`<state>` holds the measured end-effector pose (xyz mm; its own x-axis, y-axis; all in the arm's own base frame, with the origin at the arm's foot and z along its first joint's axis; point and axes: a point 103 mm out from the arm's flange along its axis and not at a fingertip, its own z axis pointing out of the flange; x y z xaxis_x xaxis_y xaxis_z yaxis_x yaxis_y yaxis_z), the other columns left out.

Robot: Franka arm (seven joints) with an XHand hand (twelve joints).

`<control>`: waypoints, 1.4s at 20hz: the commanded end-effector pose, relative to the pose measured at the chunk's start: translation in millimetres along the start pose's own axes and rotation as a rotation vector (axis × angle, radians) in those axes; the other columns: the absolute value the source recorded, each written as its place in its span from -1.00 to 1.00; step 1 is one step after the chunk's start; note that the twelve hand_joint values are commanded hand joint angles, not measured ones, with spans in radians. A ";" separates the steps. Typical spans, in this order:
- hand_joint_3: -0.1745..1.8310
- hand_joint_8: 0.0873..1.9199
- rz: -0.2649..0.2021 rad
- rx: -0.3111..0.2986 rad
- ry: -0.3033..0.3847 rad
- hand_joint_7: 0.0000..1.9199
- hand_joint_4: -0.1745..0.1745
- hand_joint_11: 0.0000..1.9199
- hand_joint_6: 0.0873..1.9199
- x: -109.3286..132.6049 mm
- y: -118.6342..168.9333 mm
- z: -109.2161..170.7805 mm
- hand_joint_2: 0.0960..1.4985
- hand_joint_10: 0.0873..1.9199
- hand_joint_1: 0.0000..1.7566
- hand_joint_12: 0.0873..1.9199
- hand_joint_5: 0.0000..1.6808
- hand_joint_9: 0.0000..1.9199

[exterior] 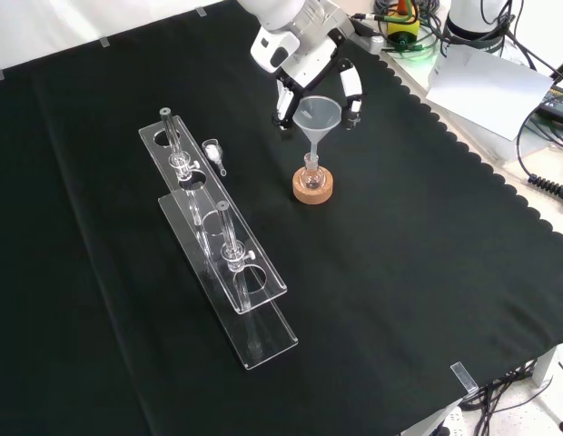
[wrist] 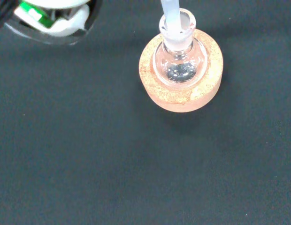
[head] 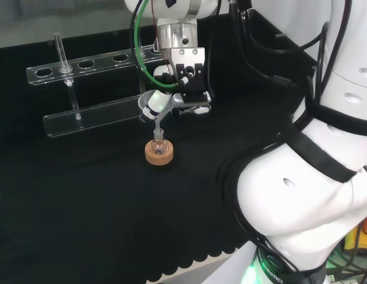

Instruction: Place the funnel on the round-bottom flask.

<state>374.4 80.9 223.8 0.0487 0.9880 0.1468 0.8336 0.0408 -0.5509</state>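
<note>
In the front view, the round-bottom flask (exterior: 311, 171) sits in a cork ring (exterior: 313, 189) on the cloth (exterior: 400, 272), with the funnel (exterior: 315, 118) directly above it, its stem in the flask's neck. The hand (exterior: 309, 77) is just behind the funnel, fingers on either side of its cone. The test-tube rack (exterior: 218, 245) lies left of the flask, a small glass piece (exterior: 213, 150) between them

White arm links (head: 302, 195) banded in black, green cable (looped) above a black-and-white hand (head: 186, 89).
</note>
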 end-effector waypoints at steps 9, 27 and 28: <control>-0.10 -0.31 0.005 0.022 -0.016 -0.31 -0.58 0.01 -0.32 -2.6 13.8 11.0 -0.17 -0.80 0.13 -0.02 -0.15 0.38; -0.10 -0.31 0.000 0.028 -0.027 -0.34 -0.54 -0.05 -0.32 -3.1 14.4 14.0 -0.18 -0.79 0.12 0.01 -0.18 0.34; -0.09 -0.30 0.001 0.027 -0.028 -0.35 -0.53 -0.06 -0.32 -3.1 14.4 14.2 -0.18 -0.79 0.11 0.03 -0.19 0.32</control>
<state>379.0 80.4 204.0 0.0336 0.9920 0.1214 0.8174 0.0426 -0.5745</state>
